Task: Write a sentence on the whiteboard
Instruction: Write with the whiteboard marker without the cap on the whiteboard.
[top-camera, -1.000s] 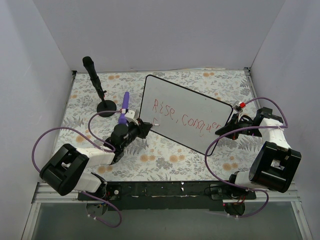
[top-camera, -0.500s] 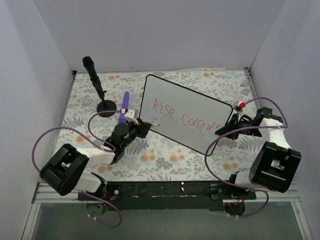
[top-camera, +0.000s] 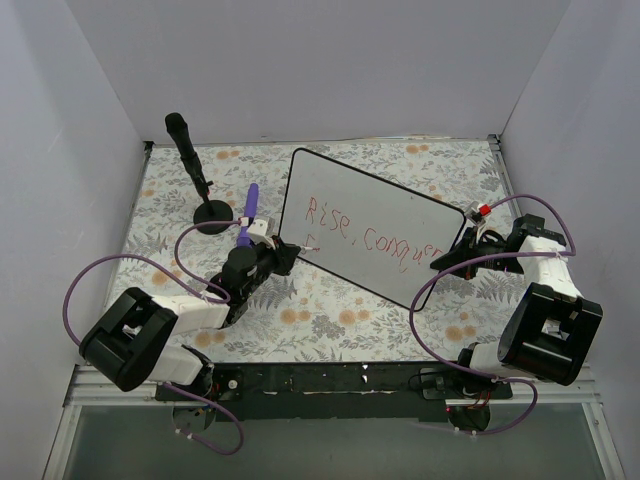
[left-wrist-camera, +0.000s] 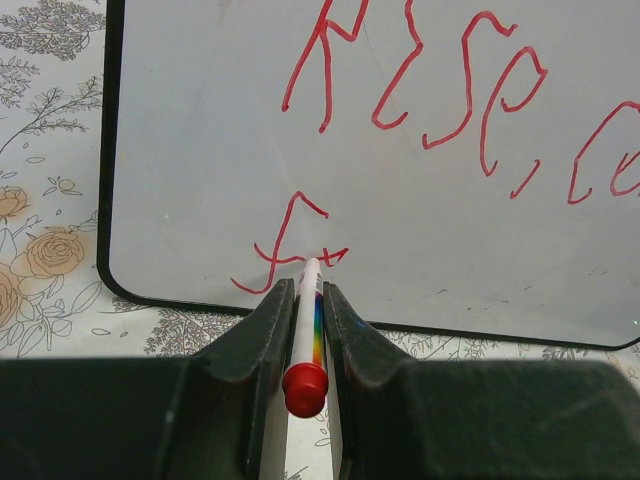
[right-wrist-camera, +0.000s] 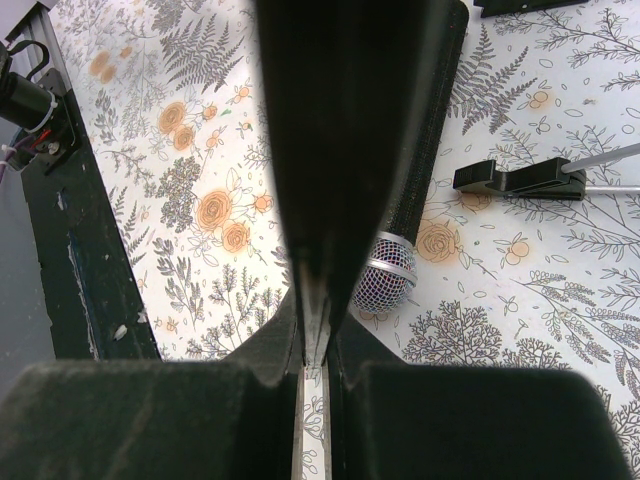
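Your left gripper (left-wrist-camera: 304, 292) grasps the white rainbow-striped marker (left-wrist-camera: 310, 325), its tip on the second row of the red handwritten sentence (top-camera: 368, 238), lower left of the large glossy black-rimmed whiteboard (top-camera: 395, 203). Press lightly and use short strokes. Your right gripper (right-wrist-camera: 314, 345), clamped on the board's edge, steadies it.

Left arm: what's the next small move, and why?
Probably lift the marker tip and shift along the row for the next letter: the left end effector grips the marker, its tip rests at the second-row letter's crossbar end, with bare whiteboard beside it.
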